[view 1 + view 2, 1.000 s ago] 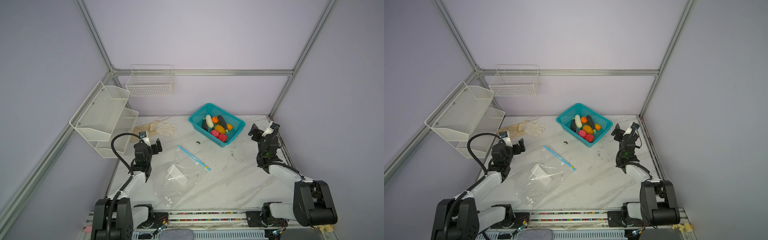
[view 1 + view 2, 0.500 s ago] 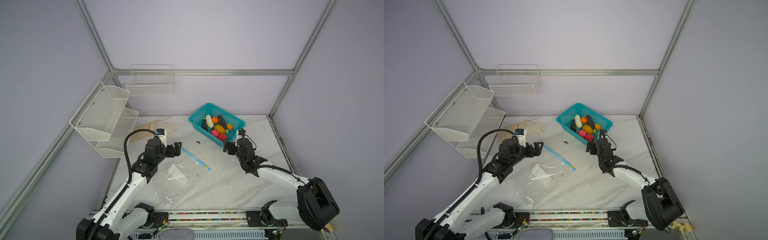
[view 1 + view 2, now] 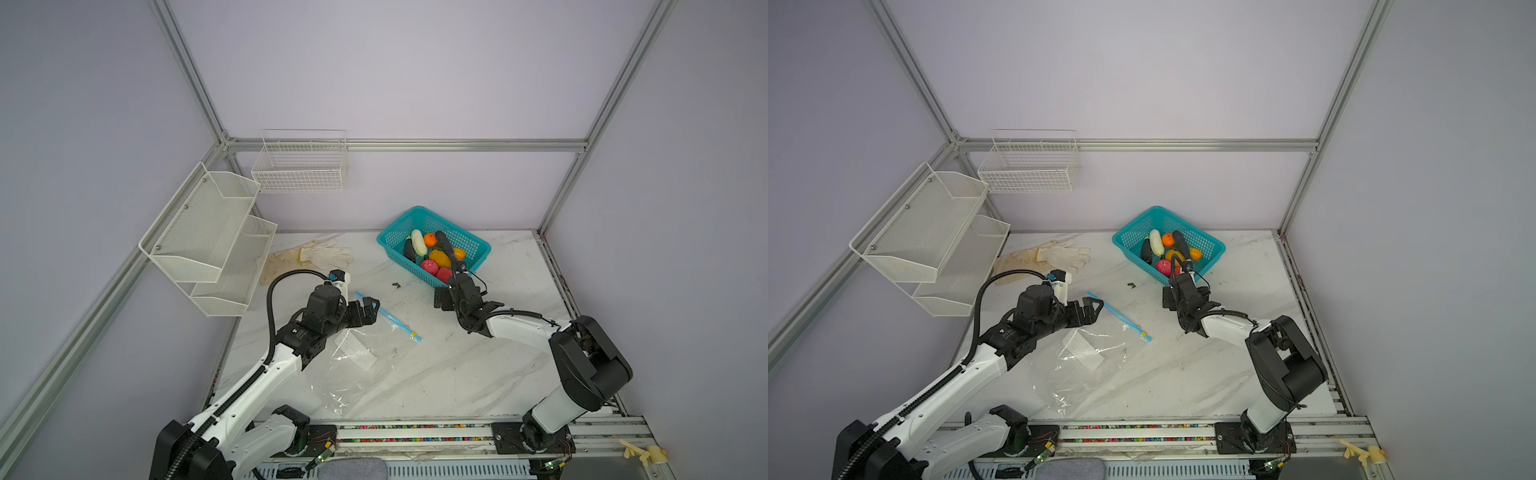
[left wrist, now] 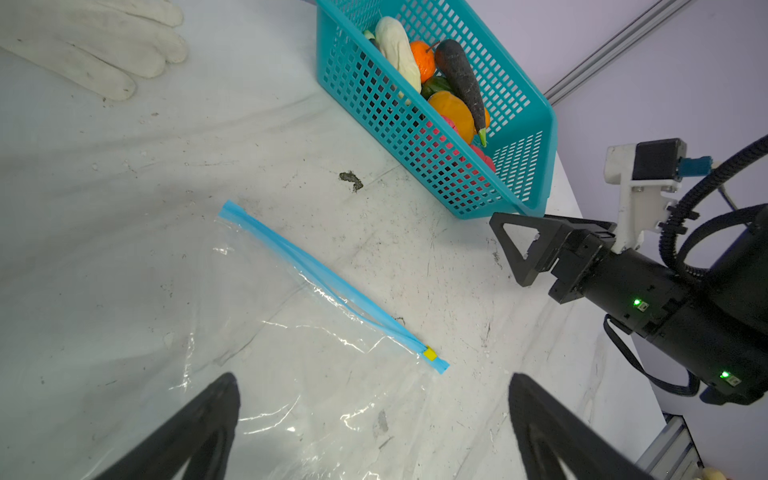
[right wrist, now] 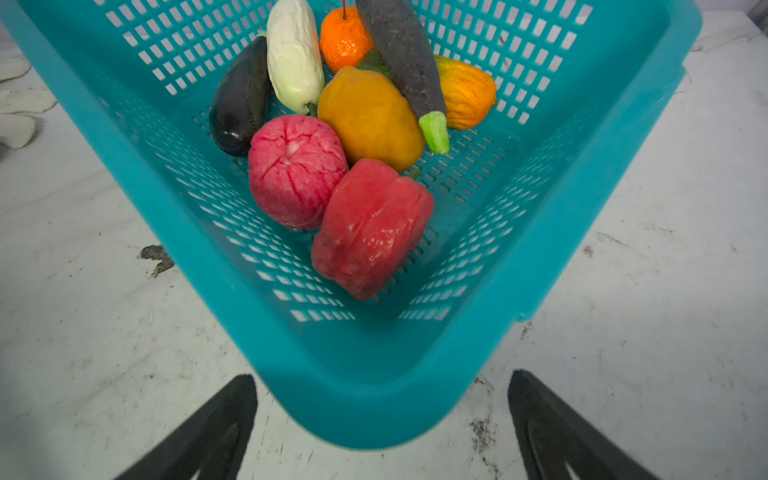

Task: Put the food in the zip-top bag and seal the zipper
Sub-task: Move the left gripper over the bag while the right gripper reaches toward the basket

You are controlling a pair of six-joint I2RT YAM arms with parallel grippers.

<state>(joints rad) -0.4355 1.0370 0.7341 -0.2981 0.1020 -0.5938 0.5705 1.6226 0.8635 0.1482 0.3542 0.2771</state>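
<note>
Logged a white marbled table (image 3: 478, 374) in a lilac-walled cell with aluminium framing; noted a white mesh shelf (image 3: 208, 237) and a wire rack (image 3: 301, 170) on the walls, and a white glove (image 3: 324, 255) at the table's far left.

Found the food (image 3: 436, 257) heaped in a teal basket (image 3: 476, 245) toward the back of the table, none of it yet in the bag; counted in the right wrist view a red pepper (image 5: 370, 228), a pink round piece (image 5: 297, 170), a yellow-orange pepper (image 5: 370, 116), a white piece (image 5: 293, 54), a small orange (image 5: 345, 37), a dark eggplant (image 5: 239, 99), a long dark piece with a green tip (image 5: 407, 54) and an orange-yellow piece (image 5: 467, 91).

Found the zip-top bag (image 3: 374, 374) lying flat on the table before the left arm, apart from the basket; saw a white label (image 3: 355, 351) on it and the zipper (image 3: 388, 318) along its far edge.

Made out the yellow slider (image 4: 430, 353) clearly only in the left wrist view, at the strip's end nearer the right arm; saw shelf, rack and label only in the top views.

Recorded the left gripper (image 3: 368, 308) spread wide and holding nothing, over the bag near the zipper; recorded the right gripper (image 5: 382, 376) likewise wide and empty, fingers either side of the basket's near corner; could not tell whether touching it.
</note>
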